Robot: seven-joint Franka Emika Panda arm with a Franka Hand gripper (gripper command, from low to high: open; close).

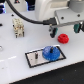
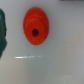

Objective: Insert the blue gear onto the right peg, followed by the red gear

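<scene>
The blue gear (image 1: pixel 50 52) lies flat on the black-rimmed grey plate (image 1: pixel 31 60), on the side toward the exterior view's right. It covers the spot of the right peg, which I cannot make out. The red gear (image 1: pixel 63 38) (image 2: pixel 36 25) lies on the white table beyond the plate. My gripper (image 1: pixel 64 31) hangs just above it, open, with one finger on each side and nothing held. In the wrist view the red gear's dark centre hole faces the camera, and one dark teal finger (image 2: pixel 2 30) shows at the edge.
A thin short pin (image 1: pixel 36 54) stands on the plate beside the blue gear. A beige and dark block (image 1: pixel 19 27) sits on the table toward the exterior view's left. The arm's white body (image 1: pixel 55 12) fills the top.
</scene>
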